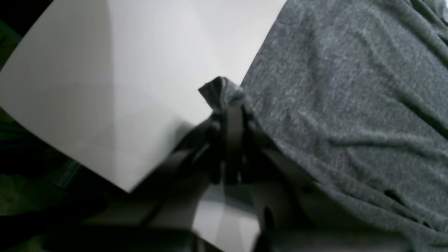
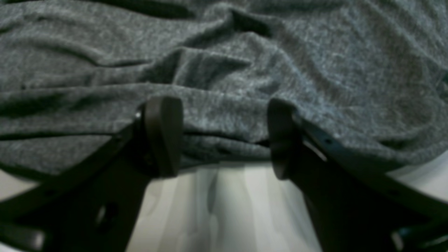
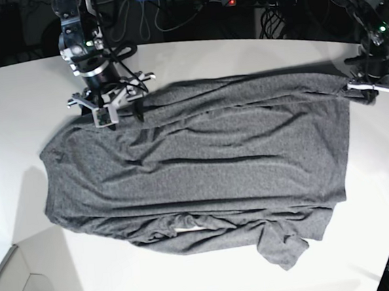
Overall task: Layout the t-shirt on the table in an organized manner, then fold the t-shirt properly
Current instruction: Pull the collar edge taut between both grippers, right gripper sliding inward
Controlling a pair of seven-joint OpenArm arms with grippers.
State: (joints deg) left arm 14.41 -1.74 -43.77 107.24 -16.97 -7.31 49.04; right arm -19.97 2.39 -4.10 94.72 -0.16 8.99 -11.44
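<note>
Item one, the large smooth white table (image 3: 213,280) with its curved edge, carrying everything else. Item two, the dark heather-grey long-sleeved knit t-shirt (image 3: 204,179), lying spread but rumpled across the middle of the table, its long axis running from my right arm's side to my left arm's side; one sleeve is bunched under the body along the edge nearer the base camera, and wrinkles cross the whole panel. Item three, my left gripper (image 1: 231,115), at the far corner of the shirt on its own side, jaws pressed together and pinching a small peak of grey cloth, with bare table just beyond it. Item four, my right gripper (image 2: 224,136), at the opposite far corner, jaws spread wide and holding nothing, the shirt's edge lying directly ahead of and between the two black fingers (image 2: 164,136). Governing relation: the cloth lies straight in front of my right hand, touching or nearly so, while my left hand already has its corner. I judge the right must close on that edge before both can pull the far edge taut.
</note>
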